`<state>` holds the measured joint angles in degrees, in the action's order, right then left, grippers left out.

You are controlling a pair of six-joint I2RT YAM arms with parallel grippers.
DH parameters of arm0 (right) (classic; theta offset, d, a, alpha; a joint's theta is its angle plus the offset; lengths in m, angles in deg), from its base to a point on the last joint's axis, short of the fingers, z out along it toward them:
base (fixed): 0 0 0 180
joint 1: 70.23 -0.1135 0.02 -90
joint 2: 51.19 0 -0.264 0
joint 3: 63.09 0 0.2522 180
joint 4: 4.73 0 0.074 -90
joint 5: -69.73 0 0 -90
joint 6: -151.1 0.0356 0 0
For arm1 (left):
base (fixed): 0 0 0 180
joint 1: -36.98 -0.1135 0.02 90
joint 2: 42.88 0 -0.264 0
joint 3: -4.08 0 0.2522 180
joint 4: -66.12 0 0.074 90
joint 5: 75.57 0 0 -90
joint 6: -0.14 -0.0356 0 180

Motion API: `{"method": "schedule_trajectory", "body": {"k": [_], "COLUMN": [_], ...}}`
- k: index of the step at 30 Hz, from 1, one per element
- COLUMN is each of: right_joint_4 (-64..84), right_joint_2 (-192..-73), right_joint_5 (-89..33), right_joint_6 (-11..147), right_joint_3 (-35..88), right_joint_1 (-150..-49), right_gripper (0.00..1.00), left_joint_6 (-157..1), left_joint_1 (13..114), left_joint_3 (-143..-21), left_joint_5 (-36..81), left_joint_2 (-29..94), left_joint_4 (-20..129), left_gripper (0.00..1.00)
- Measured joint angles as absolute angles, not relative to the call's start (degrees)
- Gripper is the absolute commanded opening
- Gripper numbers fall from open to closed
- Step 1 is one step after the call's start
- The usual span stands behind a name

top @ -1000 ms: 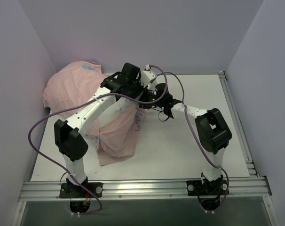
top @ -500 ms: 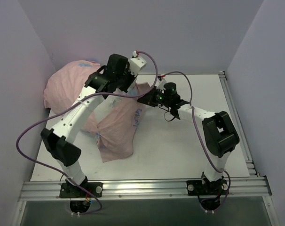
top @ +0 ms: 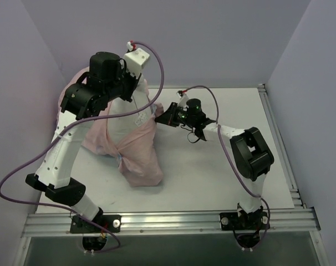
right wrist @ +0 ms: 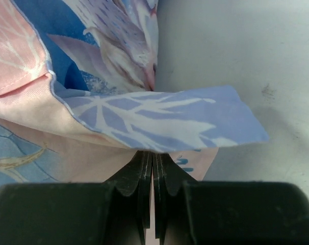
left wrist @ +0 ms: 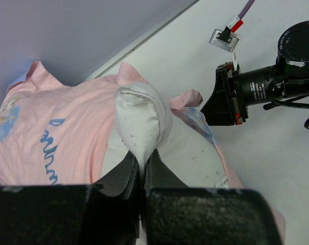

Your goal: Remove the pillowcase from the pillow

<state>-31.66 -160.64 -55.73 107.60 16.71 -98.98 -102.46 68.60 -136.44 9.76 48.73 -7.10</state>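
The pillowcase [top: 136, 158] lies inside out, pale pink, bunched round the lower part of the white pillow [top: 126, 119]. My left gripper [top: 136, 88] is raised high and shut on a pinched corner of the pillow [left wrist: 139, 120], which hangs from it, with the pink cover [left wrist: 52, 132] slid down round it. My right gripper [top: 163, 117] is low at the right and shut on the pillowcase's edge, whose blue snowflake print [right wrist: 159, 120] folds over the fingers. The pillow's white tag is in view.
The white table [top: 223, 166] is walled at the back and both sides by pale purple panels. A metal rail [top: 168, 221] runs along the near edge with both arm bases on it. The right arm also shows in the left wrist view [left wrist: 261, 89].
My left gripper has risen and moved left and back, lifting the pillow out of the cover. More white pillow shows. My right gripper has barely moved, holding the cover's edge.
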Motion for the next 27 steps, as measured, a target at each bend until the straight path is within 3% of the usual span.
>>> {"method": "schedule_trajectory", "body": {"k": [2, 3, 4, 5, 7, 8, 13, 19, 22, 27], "right_joint_4": [-29.7, -28.6, -27.1, -24.8, -17.1, -13.0, 4.3, 0.7, -3.1, -3.6], "right_joint_2": [-161.1, -161.1, -161.1, -160.7, -158.8, -157.3, -145.2, -128.1, -128.0, -139.0], "right_joint_5": [-56.1, -56.5, -56.7, -56.6, -54.5, -53.0, -40.5, -32.0, -30.5, -28.7], "right_joint_6": [106.3, 105.4, 104.3, 103.2, 99.8, 98.0, 92.1, 97.7, 102.9, 105.2], "right_joint_3": [17.9, 18.6, 19.2, 19.9, 21.2, 22.0, 28.4, 23.9, 21.1, 22.9], "right_joint_1": [-98.6, -98.4, -98.1, -97.8, -96.8, -96.2, -95.7, -105.3, -110.6, -113.9], "right_gripper": [0.0, 0.06, 0.18, 0.45, 0.64, 0.68, 0.72, 0.71, 0.7, 0.7], "left_joint_6": [-102.5, -102.5, -102.5, -102.5, -102.4, -102.3, -101.0, -99.3, -98.6, -97.8], "left_joint_1": [68.5, 68.5, 68.5, 68.5, 68.5, 68.5, 68.6, 68.9, 69.2, 69.4], "left_joint_3": [-136.7, -136.8, -136.5, -135.4, -132.4, -130.8, -129.3, -133.9, -134.7, -134.7], "left_joint_5": [9.3, 8.9, 8.5, 8.2, 7.6, 7.5, 6.9, 5.6, 4.8, 3.6], "left_joint_2": [49.3, 49.6, 49.8, 49.7, 49.7, 49.7, 53.0, 59.4, 60.6, 60.6], "left_joint_4": [-7.4, -7.2, -6.8, -5.6, -2.4, -0.6, 3.6, 5.2, 5.8, 6.0], "left_gripper": [0.02, 0.02, 0.02, 0.02, 0.02, 0.02, 0.02, 0.02, 0.02, 0.02]}}
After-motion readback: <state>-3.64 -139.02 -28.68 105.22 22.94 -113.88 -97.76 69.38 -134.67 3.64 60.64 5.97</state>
